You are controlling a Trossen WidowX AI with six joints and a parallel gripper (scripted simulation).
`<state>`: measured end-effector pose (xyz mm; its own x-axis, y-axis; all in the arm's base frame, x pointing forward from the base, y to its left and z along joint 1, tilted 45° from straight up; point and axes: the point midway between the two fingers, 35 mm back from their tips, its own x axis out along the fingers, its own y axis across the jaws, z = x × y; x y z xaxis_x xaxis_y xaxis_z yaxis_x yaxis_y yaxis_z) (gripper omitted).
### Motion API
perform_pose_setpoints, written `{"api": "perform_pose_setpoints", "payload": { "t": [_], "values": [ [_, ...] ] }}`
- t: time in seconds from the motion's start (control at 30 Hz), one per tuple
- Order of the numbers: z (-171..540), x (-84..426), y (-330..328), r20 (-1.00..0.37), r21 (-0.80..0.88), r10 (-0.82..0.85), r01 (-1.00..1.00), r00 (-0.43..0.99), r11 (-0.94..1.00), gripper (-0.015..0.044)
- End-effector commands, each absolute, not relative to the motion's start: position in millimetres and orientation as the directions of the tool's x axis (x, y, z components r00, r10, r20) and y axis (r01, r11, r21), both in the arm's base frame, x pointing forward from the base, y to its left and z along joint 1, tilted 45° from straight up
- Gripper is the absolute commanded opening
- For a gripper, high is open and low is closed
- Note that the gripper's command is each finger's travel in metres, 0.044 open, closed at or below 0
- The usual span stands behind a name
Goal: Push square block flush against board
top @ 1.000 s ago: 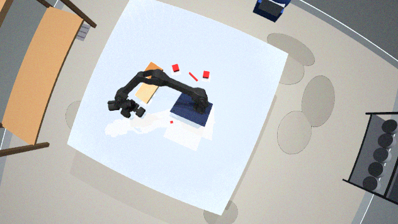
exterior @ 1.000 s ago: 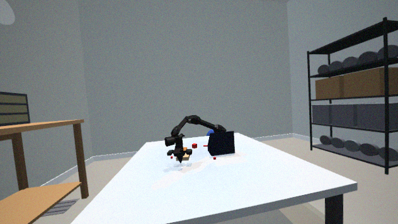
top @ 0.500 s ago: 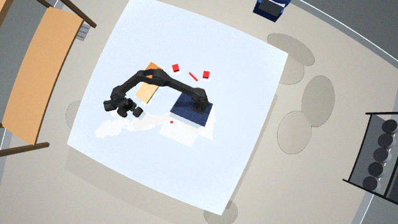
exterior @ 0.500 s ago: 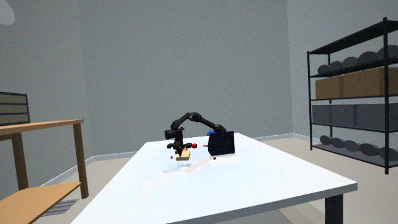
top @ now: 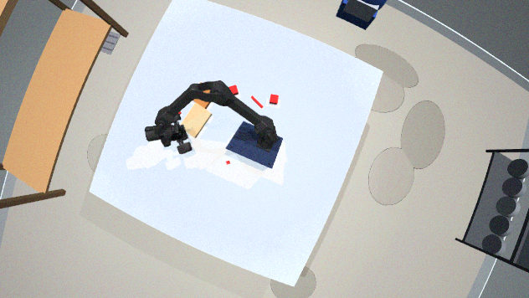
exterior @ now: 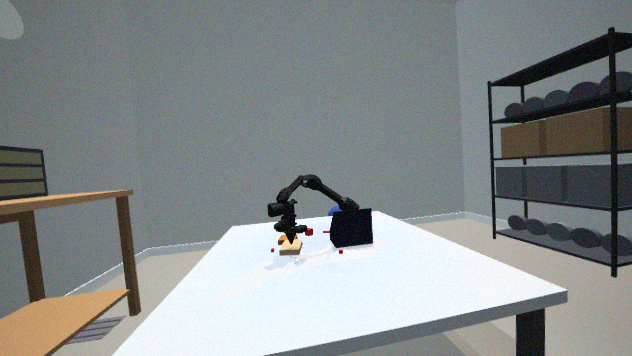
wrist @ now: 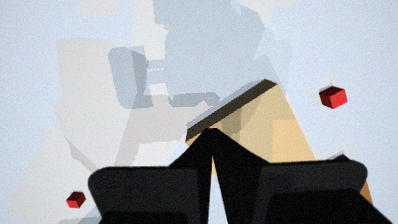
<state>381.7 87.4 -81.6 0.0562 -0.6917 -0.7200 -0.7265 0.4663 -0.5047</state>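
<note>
The tan board lies flat on the table. The orange square block lies flat at the board's far end, partly hidden by the arm in the top view. They look close together there; whether a whole side touches or edges are even cannot be told. My gripper is shut and empty, its fingertips pointing down beside or over a near corner of the board; contact cannot be told.
A dark navy box stands by the arm's base. Two red cubes and a red stick lie beyond it. Small red cubes lie on both sides of the board.
</note>
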Motion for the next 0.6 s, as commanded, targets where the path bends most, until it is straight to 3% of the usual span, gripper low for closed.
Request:
{"api": "perform_pose_setpoints", "payload": {
  "t": [0.0, 0.57],
  "values": [
    [-71, 372, 79, -0.719, -0.582, -0.693, -0.599, 0.062, 0.550, 0.0000],
    [-44, 325, 44, -0.717, -0.697, -0.695, -0.054, 0.055, 0.715, 0.0000]
  ]
}}
